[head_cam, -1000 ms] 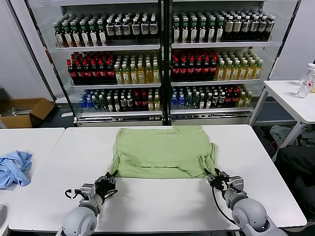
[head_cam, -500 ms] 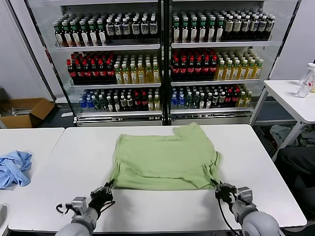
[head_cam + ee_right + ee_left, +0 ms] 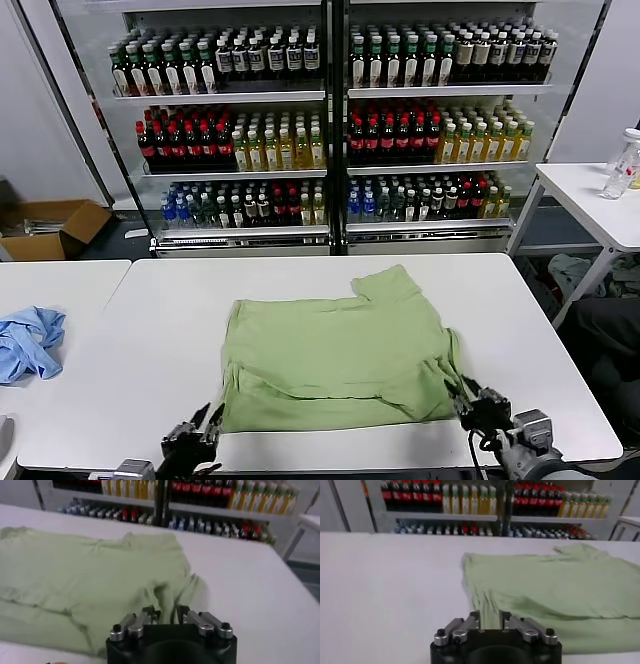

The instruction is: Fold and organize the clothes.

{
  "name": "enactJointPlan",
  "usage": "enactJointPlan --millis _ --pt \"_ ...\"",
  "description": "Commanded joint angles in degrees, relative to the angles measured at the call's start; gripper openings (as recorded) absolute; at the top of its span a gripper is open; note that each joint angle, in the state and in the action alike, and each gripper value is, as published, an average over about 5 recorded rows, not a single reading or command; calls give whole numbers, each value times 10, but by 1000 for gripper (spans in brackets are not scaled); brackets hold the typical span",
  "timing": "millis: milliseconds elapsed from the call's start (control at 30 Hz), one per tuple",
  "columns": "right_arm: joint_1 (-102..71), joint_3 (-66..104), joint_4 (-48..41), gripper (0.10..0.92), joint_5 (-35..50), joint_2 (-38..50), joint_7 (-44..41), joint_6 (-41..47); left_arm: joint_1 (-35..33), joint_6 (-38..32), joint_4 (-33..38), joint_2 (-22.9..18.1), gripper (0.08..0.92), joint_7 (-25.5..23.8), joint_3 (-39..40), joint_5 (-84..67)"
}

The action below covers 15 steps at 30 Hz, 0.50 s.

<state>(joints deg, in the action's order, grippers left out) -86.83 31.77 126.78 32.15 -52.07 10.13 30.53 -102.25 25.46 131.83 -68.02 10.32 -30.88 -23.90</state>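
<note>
Pastel-green T-shirt lies flat in the head view at the table's middle, its near hem at six o'clock just released by the left gripper and right gripper; compared with a second ago the whole shirt sits closer to the near edge. Left wrist view: the jaws are opening by the T-shirt's corner. Right wrist view: that claw likewise opens beside the fabric.

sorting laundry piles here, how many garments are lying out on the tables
2: the green T-shirt spread on the middle table, and a crumpled light blue garment on the table to the robot's left. None seem hidden.
</note>
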Motion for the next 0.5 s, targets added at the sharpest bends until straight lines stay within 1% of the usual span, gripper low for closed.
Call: enactJointPlan --millis 33,200,300,400,500 --pt "238 -106 -119 609 20 5 22 1 191 13 -99 49 405 37 -5 -51" --pt "451 -236 -309 753 9 -38 24 24 357 18 -234 62 553 43 65 -60" --pt "532 -285 -392 807 6 -65 18 26 433 22 -300 70 639 43 108 -63" --pt "583 -310 -450 821 11 -88 14 26 490 27 -353 69 726 45 144 -67" --pt "612 -318 -497 822 20 -110 14 22 531 29 -397 60 794 48 179 -66"
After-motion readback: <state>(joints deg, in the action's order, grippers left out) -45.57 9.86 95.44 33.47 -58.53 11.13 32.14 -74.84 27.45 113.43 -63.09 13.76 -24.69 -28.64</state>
